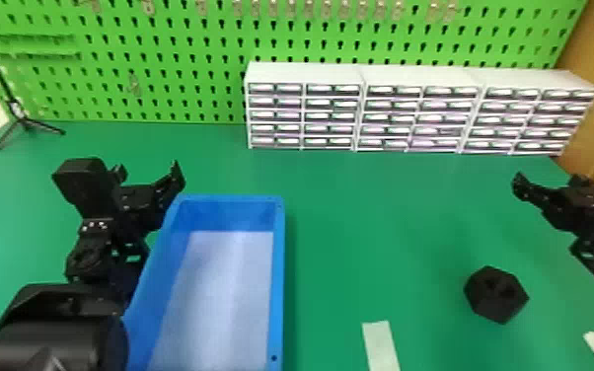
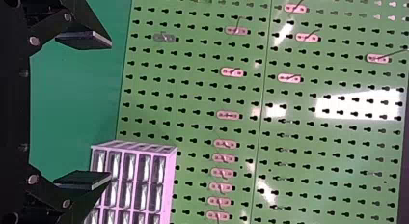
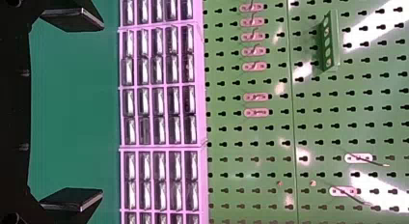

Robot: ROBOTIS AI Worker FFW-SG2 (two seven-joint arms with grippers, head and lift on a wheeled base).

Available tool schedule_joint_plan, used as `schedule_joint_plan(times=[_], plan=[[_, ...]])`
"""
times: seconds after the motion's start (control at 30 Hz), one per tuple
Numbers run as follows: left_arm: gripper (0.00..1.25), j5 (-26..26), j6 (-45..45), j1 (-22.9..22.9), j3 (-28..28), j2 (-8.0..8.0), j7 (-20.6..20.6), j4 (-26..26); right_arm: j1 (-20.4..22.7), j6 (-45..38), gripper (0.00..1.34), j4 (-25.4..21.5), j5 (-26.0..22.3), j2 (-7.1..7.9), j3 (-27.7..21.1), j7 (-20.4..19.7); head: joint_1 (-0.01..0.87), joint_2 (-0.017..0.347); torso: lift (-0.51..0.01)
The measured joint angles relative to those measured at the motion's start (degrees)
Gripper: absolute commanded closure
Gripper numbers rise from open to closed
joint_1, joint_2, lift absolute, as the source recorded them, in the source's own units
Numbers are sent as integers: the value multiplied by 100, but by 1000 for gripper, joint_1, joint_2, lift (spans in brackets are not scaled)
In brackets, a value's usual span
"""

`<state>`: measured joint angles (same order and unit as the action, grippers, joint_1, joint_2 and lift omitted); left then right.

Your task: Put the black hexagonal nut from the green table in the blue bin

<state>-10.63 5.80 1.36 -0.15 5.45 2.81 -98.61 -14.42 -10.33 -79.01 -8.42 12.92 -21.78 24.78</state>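
The black hexagonal nut [image 1: 496, 294] lies on the green table [image 1: 360, 222], toward the right in the head view. The blue bin [image 1: 278, 276] stands left of centre, with a pale bottom and nothing in it. My left gripper [image 1: 148, 170] is over the bin's far left corner, and my right gripper [image 1: 547, 185] is at the right side, beyond the nut and above the table. In the left wrist view my left gripper [image 2: 84, 110] has its fingers wide apart. My right gripper [image 3: 72, 109] likewise stands open and holds nothing in the right wrist view.
White drawer cabinets [image 1: 409, 108] line the table's back edge before a green pegboard [image 1: 163, 49]. A small black tripod [image 1: 24, 121] stands at the back left. Pale tape strips [image 1: 381, 345] mark the near part of the table.
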Motion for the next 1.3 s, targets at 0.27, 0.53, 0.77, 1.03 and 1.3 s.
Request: schedule_joint_plan(times=[0.27, 0.53, 0.77, 1.03, 1.3], plan=[[300, 8, 0, 1, -3, 0, 0, 0, -21, -34, 90, 0, 29, 11, 50, 0, 683, 28, -96], [300, 9, 0, 20, 0, 0, 0, 0, -20, -86, 90, 0, 12, 17, 64, 0, 683, 28, -96], [300, 9, 0, 16, 12, 0, 0, 0, 0, -136, 90, -47, 7, 28, 37, 8, 683, 28, -96], [300, 9, 0, 11, 12, 0, 0, 0, 28, -175, 90, -88, 7, 35, -17, 9, 683, 28, -96], [300, 8, 0, -10, 17, 0, 0, 0, 57, -181, 90, -101, 21, 19, -16, 9, 683, 28, -96]])
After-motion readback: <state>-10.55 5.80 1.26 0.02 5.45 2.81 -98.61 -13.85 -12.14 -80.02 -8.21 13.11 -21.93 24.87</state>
